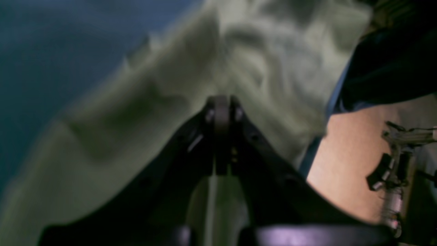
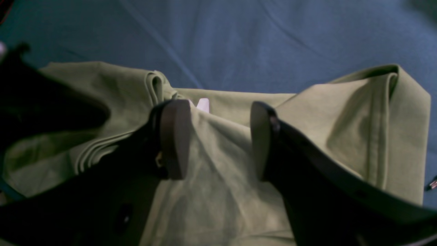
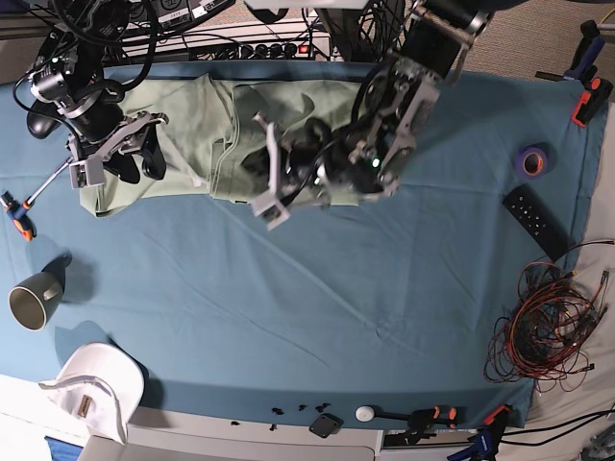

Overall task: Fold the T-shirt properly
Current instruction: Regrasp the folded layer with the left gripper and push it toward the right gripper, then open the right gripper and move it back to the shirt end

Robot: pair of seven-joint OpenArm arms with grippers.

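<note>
The pale green T-shirt lies crumpled along the far left of the blue table cloth. In the base view my left gripper sits over the shirt's middle, near its front edge. Its fingers are pressed together, and a blurred ridge of the T-shirt runs up to their tips. My right gripper is at the shirt's left end. It stands open, its two pads well above the T-shirt. The left arm hides the shirt's right part.
A grey mug and a white cap sit at the front left. At the right are a purple tape roll, a black remote and a cable bundle. Clamps grip the table edges.
</note>
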